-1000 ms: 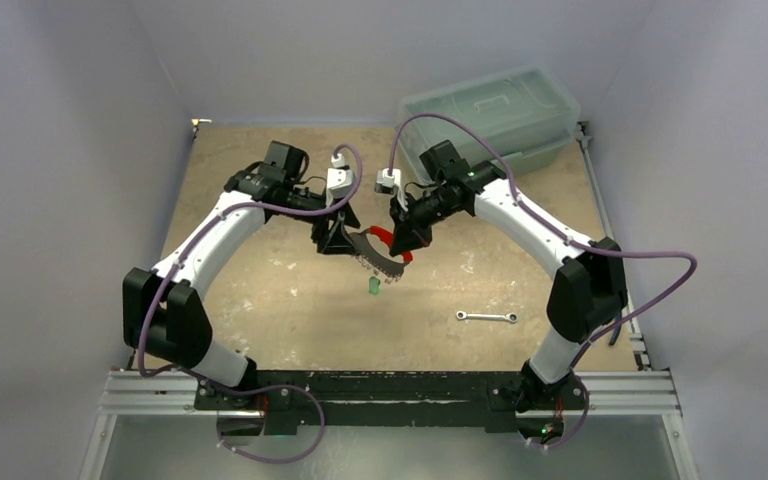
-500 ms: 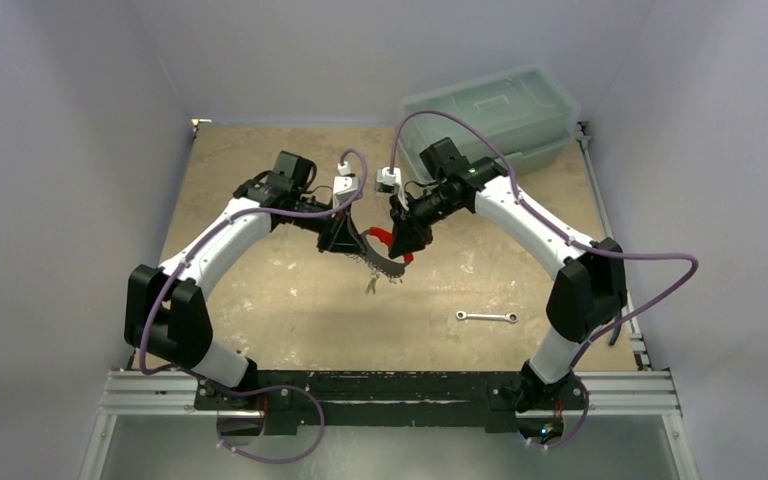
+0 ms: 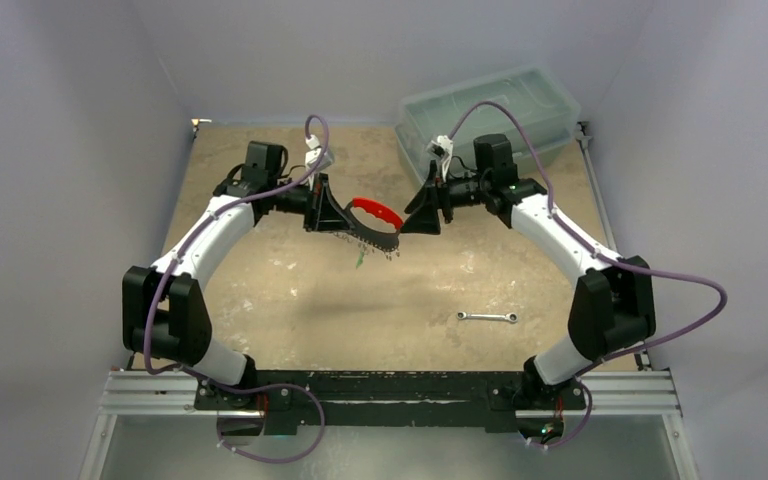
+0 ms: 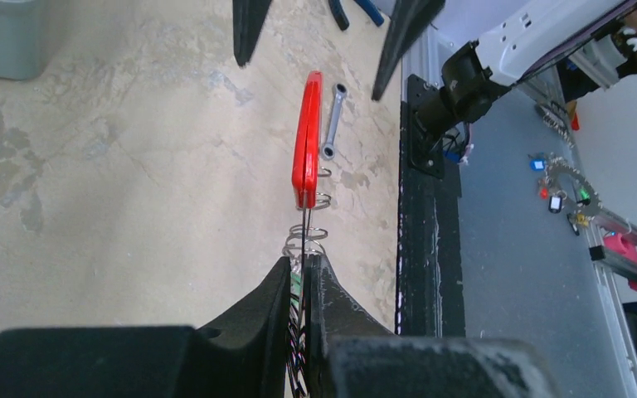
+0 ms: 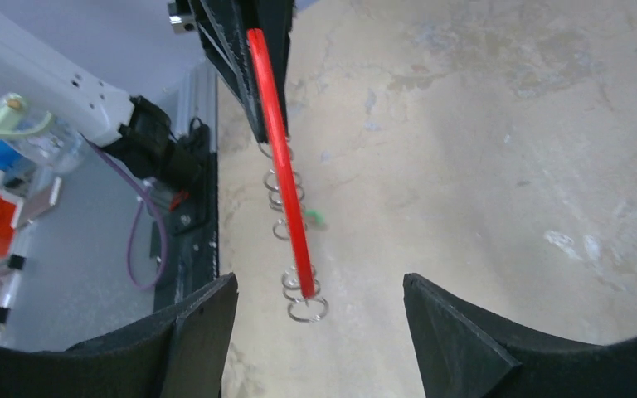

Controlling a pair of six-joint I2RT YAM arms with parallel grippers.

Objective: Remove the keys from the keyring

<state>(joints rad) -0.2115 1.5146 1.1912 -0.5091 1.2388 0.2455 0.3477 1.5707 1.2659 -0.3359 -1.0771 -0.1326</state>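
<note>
Top external view: the right tool (image 3: 422, 214) has just let go and backed off with jaws wide, so the left tool (image 3: 344, 222) alone now clamps the keyring (image 3: 374, 211) aloft near frame centre, keys (image 3: 382, 246) dangling above the worktop (image 3: 280, 290); we judge a regrasp comes next.

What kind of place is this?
Probably a robot lab test cell: two arms bolted to an aluminium rail, plain white walls boxing in a worn tabletop, and a clear storage bin.
</note>
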